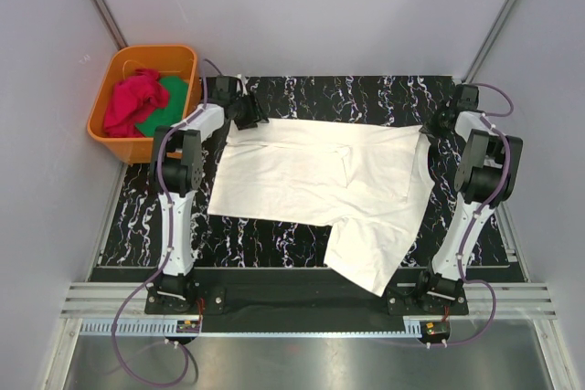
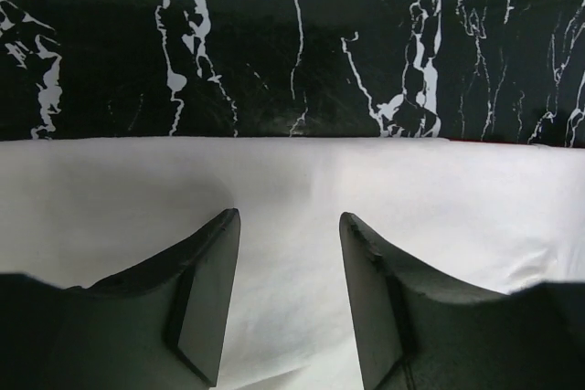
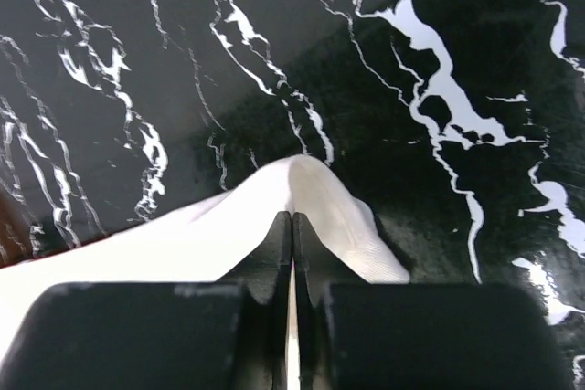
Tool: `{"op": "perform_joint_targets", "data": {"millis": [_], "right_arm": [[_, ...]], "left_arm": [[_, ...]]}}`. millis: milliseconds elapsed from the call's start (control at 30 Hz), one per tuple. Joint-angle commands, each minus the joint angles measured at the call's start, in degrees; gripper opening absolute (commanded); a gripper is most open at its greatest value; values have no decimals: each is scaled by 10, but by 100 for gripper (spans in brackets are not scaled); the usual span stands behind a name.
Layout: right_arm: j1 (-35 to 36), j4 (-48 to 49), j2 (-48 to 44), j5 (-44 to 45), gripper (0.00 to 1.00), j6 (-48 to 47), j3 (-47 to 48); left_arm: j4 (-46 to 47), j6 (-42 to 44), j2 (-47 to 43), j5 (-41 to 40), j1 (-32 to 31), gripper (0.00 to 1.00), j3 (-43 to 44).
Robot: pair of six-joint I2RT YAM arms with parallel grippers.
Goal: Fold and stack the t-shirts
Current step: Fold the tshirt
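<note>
We look down on a black rubbery mat with white marble veining (image 1: pixel 274 235), closed in by pale grey walls (image 1: pixel 311 6). Nearest to us, at 5 o'clock, one flap of the large cream-white cloth t-shirt (image 1: pixel 311 180) trails towards the mat's near edge. The rest of it lies spread flat across the centre. At its 2 o'clock corner, the right gripper (image 3: pixel 292 221) has its black fingers pressed together on a raised ridge of the shirt's cloth. At the 11 o'clock corner the left gripper (image 2: pixel 288 226) hangs over the shirt's far hem with its jaws apart, gripping nothing. Farther off, at 10 o'clock beyond the mat, the orange plastic tub (image 1: pixel 102 125) holds a crumpled red cloth garment (image 1: pixel 132 98) lying on a green cloth (image 1: pixel 169 98).
</note>
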Motion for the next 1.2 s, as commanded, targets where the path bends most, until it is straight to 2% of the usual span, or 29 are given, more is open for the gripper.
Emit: {"op": "perform_joint_targets", "data": {"millis": [0,300,400,433,500,533,633,767,1000,1167], "right_arm": [[-6,-17,15,31,0,-27,29],[-8,-23,45,87,0,-47,63],[-10,-33,54,80,9,-54,76],[-10,-33,52,70,18,-57,75],[-10,-17,38,62,27,-48,64],[-13,-10,32,43,35,-43,57],[-22,6,27,-18,41,-5,55],[-29,21,51,-55,44,44,64],[-46,36,74,-79,43,76,78],[-47,24,94,-131,43,86,103]], "left_arm": [[21,-15,-7,-10,4,52,6],[-18,-5,6,-40,17,52,15],[-24,-9,9,-34,20,50,23],[-19,-7,4,-36,20,50,11],[9,-4,-20,-36,20,50,-6],[15,-1,-25,-36,20,50,-15],[31,2,-31,-22,20,51,-13],[25,-7,-13,-6,22,51,12],[10,-28,10,-12,34,50,17],[9,-52,21,0,41,50,16]]}}
